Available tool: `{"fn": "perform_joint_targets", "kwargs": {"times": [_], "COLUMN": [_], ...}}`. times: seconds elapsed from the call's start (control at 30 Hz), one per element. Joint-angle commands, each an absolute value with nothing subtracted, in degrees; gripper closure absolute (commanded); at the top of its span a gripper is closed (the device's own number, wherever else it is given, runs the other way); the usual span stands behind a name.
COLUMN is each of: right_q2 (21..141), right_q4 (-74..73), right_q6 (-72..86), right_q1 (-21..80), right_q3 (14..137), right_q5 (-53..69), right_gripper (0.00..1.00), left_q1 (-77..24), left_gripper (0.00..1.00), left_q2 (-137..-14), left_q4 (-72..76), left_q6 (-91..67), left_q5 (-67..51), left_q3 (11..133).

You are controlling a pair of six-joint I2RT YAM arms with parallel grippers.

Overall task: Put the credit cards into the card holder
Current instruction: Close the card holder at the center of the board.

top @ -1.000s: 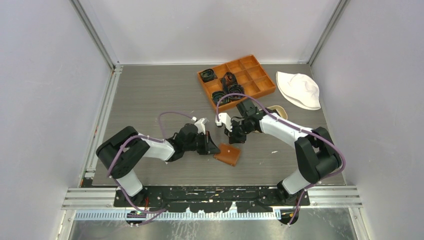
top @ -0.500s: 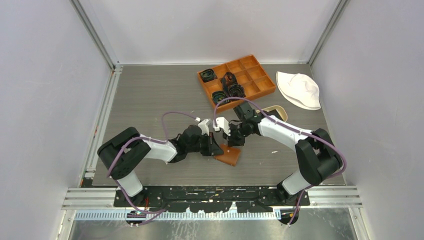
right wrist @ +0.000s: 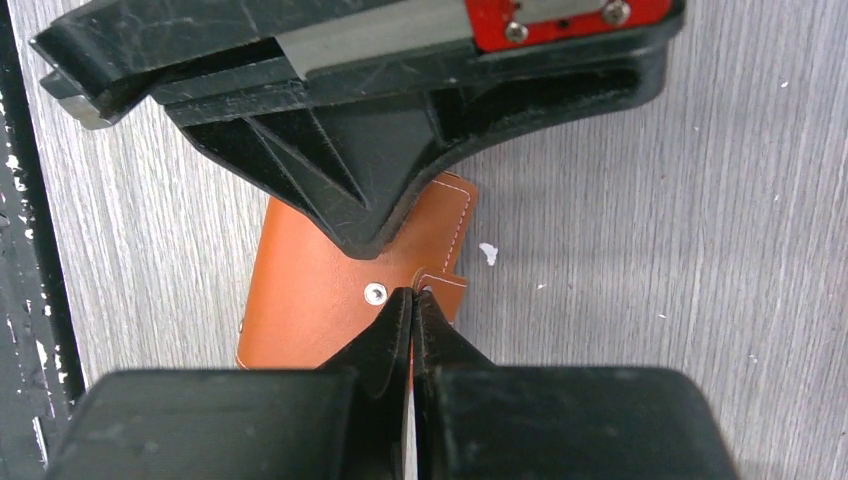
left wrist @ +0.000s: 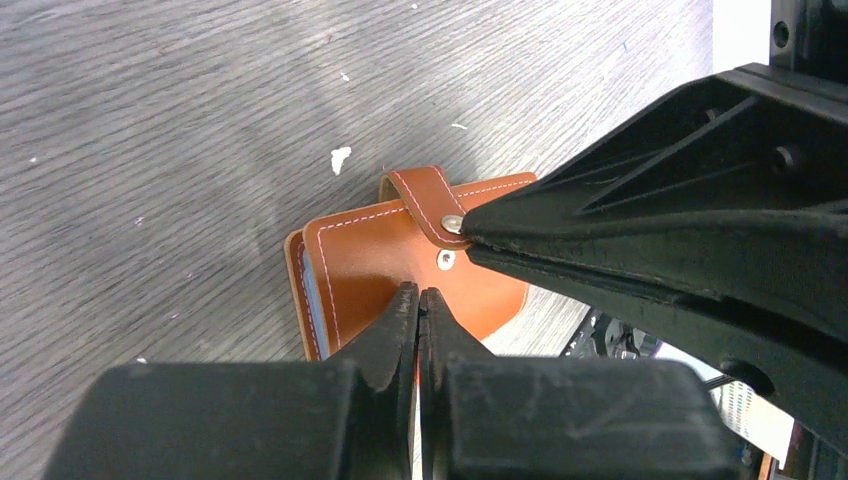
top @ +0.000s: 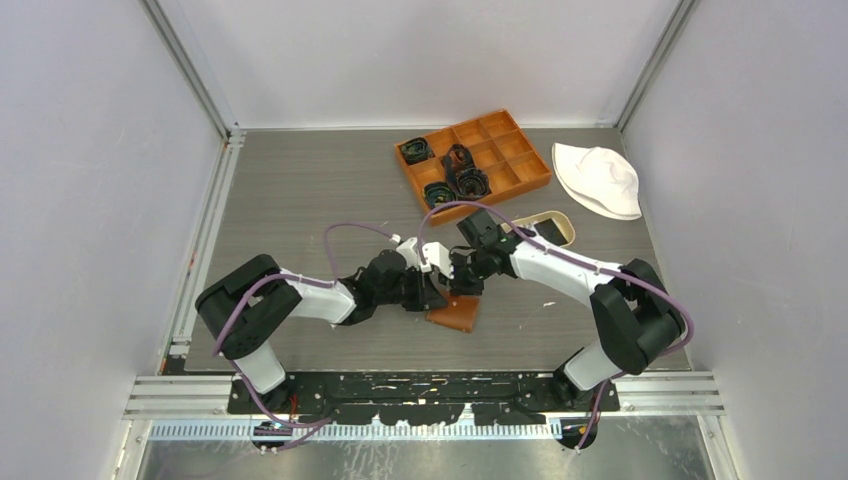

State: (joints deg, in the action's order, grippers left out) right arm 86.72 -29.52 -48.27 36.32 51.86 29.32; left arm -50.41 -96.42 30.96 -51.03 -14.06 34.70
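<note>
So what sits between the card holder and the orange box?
Top view: the left tool and right tool meet at the card holder's far edge; beyond them, the right arm's cable over table, then the orange box.

Both arms angle inward, left tool (left wrist: pixel 418 292) and right tool (right wrist: pixel 411 295) pinched closed.

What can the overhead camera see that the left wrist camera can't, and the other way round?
Only the overhead view: the orange box, white hat, beige tray, and the left arm and right arm whole.
Only the left wrist view: the wallet's strap, snaps and white stitching, plus a bluish edge at its side.
Both: the folded wallet on the table, with the shut left gripper and right gripper tips on it.
</note>
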Motion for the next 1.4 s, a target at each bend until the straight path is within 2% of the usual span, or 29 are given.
{"fn": "perform_joint_targets", "kwargs": {"times": [0.0,0.33,0.83,1.1,1.37], "right_q2": [83.64,81.64,82.14,82.42,83.61], "right_q4": [-27.78,-31.04,-26.01,-29.42,-31.09], "right_q6": [-48.39,-54.98,-52.93,-56.56,-60.01], "right_q1": [36.99,36.97,38.1,38.84,41.28], "right_q3": [52.61,48.04,46.22,46.08,45.21], "right_q5": [29.04,30.59,28.03,30.12,26.67], "right_gripper": [0.99,0.99,0.99,0.99,0.99], "left_q1": [-50.63,-50.63,-50.62,-50.67,-50.62], "left_gripper": [1.0,1.0,1.0,1.0,1.0], "left_q2": [-96.68,-98.7,-98.84,-98.8,-98.81], "left_q4": [30.81,31.11,31.81,31.9,32.42], "left_q6": [-51.42,-52.12,-51.68,-51.68,-51.59], "left_q5": [-12.07,-11.45,-11.84,-11.87,-11.86], "left_q3": [36.46,36.04,35.78,35.69,35.47]}}
